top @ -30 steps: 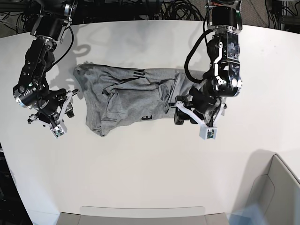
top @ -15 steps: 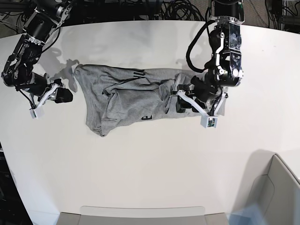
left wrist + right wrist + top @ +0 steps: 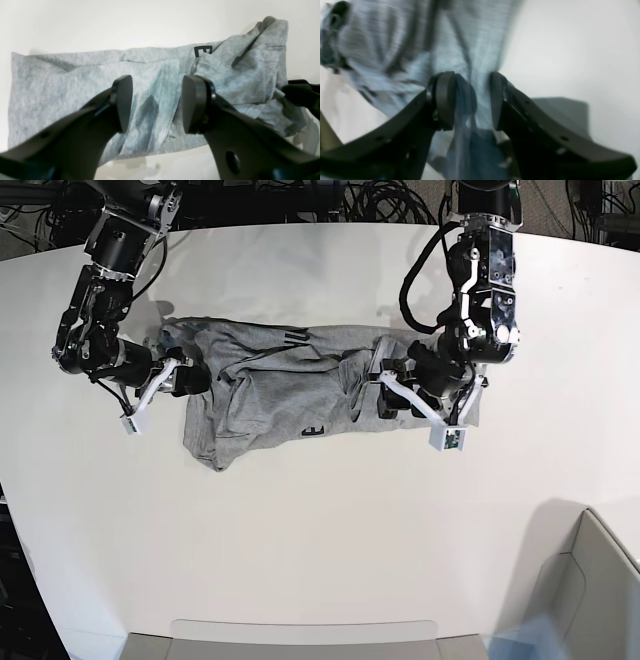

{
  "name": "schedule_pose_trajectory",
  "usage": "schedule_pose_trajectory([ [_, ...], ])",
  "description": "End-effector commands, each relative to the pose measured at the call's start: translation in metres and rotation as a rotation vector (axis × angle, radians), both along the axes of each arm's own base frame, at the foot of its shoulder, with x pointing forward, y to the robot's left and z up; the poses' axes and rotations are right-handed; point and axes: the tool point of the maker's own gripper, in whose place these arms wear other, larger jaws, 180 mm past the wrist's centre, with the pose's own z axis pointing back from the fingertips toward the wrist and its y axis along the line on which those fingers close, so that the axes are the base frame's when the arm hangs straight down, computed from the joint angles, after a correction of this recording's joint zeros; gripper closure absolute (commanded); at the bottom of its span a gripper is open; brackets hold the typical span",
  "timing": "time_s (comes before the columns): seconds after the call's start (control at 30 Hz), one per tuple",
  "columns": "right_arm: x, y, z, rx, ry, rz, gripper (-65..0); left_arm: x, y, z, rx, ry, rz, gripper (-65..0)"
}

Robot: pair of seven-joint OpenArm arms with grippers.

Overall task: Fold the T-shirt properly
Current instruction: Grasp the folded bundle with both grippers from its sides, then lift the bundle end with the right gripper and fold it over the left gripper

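The light heather-grey T-shirt lies as a rumpled band across the white table, with black lettering showing on it. My left gripper is at the shirt's right end. In the left wrist view it is part open, its jaws well above the cloth, holding nothing. My right gripper is at the shirt's left end. In the blurred right wrist view it has the shirt below its jaws, which stand apart.
A grey bin stands at the front right corner. A flat grey tray lies along the front edge. Cables run behind the table's far edge.
My right arm has swung in from the left, and its gripper is now above the shirt's left end. My left gripper has stayed at the right end, shifting slightly.
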Motion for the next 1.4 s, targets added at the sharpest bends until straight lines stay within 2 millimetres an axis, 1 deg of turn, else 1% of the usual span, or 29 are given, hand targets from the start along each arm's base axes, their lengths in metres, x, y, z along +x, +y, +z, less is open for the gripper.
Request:
schedule_pose_trajectory([
  [0.0,0.003,0.001,0.003,-0.023,-0.011,0.023,-23.3,0.002,-0.001,0.008,-0.007,-0.032,-0.001,-30.6],
  [0.13,0.005,0.044,0.003,0.003,-0.013,0.124,-23.3,0.0,-0.001,0.006,-0.007,-0.027,-0.001,-30.6],
  [0.17,0.004,0.051,0.002,0.006,-0.012,0.143,-23.3,0.0,-0.001,0.005,-0.007,-0.023,-0.001,-30.6],
  [0.23,0.003,0.07,0.003,0.029,-0.014,0.176,-23.3,-0.006,-0.001,-0.001,-0.008,-0.005,-0.001,-30.6],
  [0.33,0.01,0.084,0.009,0.049,-0.032,0.19,-23.3,-0.01,-0.001,-0.004,-0.008,0.005,-0.001,-30.6],
  [0.43,0.021,0.092,0.018,0.073,-0.069,0.182,-23.2,-0.011,-0.001,-0.005,-0.008,0.009,-0.001,-30.6],
  [0.5,0.025,0.099,0.022,0.084,-0.099,0.187,-22.9,-0.016,-0.001,-0.01,-0.008,0.025,-0.001,-30.6],
  [0.53,0.027,0.103,0.024,0.081,-0.114,0.202,-21.8,-0.018,-0.001,-0.011,-0.008,0.029,-0.001,-30.6],
  [0.57,0.028,0.109,0.026,0.075,-0.126,0.226,-19.2,-0.018,-0.001,-0.011,-0.008,0.031,-0.001,-30.6],
  [0.6,0.027,0.111,0.025,0.054,-0.131,0.249,-16.1,-0.019,-0.001,-0.012,-0.008,0.032,-0.001,-30.6],
  [0.63,0.026,0.113,0.023,0.035,-0.133,0.271,-11.9,-0.019,-0.001,-0.011,-0.008,0.031,-0.001,-30.6],
  [0.7,0.027,0.114,0.022,0.002,-0.139,0.293,-0.4,-0.019,-0.001,-0.01,-0.01,0.028,0.001,-30.6],
  [0.77,0.032,0.112,0.024,-0.015,-0.15,0.295,0.0,-0.018,-0.001,-0.009,-0.011,0.024,0.002,-30.6],
  [0.8,0.032,0.105,0.022,-0.042,-0.145,0.298,0.0,-0.018,-0.001,-0.008,-0.011,0.021,0.003,-30.6],
  [0.83,0.037,0.095,0.024,-0.073,-0.148,0.29,0.0,-0.018,-0.001,-0.008,-0.011,0.022,0.004,-30.6],
  [0.9,0.043,0.082,0.026,-0.101,-0.154,0.272,0.0,-0.018,-0.001,-0.008,-0.011,0.022,0.004,-30.6],
  [0.93,0.046,0.07,0.027,-0.122,-0.153,0.256,0.0,-0.018,-0.001,-0.008,-0.011,0.022,0.004,-30.6],
  [1.03,0.059,0.024,0.035,-0.168,-0.136,0.13,0.0,-0.018,0.0,-0.008,-0.012,0.022,0.006,-30.6],
  [1.17,0.071,-0.028,0.045,-0.24,-0.103,-0.011,0.0,-0.019,0.0,-0.008,-0.012,0.024,0.006,-30.6],
  [1.23,0.074,-0.04,0.048,-0.271,-0.088,-0.042,0.0,-0.022,0.0,-0.011,-0.012,0.033,0.006,-30.6],
  [1.27,0.078,-0.047,0.055,-0.298,-0.092,-0.061,0.0,-0.025,0.0,-0.014,-0.01,0.042,0.008,-30.6],
  [1.33,0.082,-0.047,0.064,-0.333,-0.1,-0.077,0.0,-0.027,0.0,-0.016,-0.01,0.048,0.008,-30.6],
  [1.37,0.084,-0.041,0.069,-0.349,-0.106,-0.08,0.0,-0.028,0.001,-0.017,-0.009,0.053,0.008,-30.6],
])
